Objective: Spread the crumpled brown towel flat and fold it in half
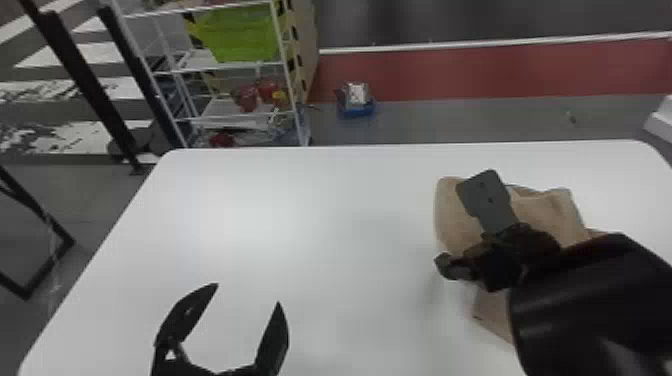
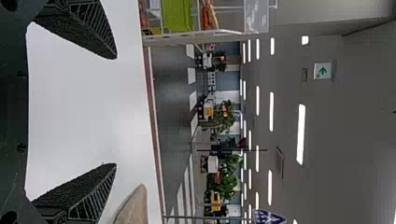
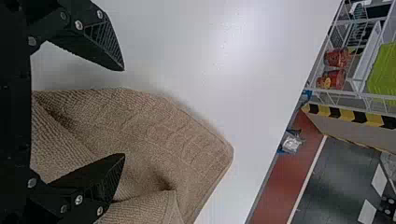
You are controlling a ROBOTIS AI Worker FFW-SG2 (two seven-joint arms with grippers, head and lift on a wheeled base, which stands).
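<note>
White table (image 1: 300, 210) laid out wide, and beyond it at 11 o'clock, a rack (image 1: 286, 65) with a green bin (image 1: 240, 35)! Over at 3 o'clock on the tabletop, there's the towel (image 1: 545, 215), rumpled and folded over itself. Right gripper (image 1: 461, 220) is right over it, fingers parted, nothing clasped, one finger above cloth, the other above bare table! Across at 8 o'clock, left gripper (image 1: 248, 294), fingers spread wide, empty!
</note>
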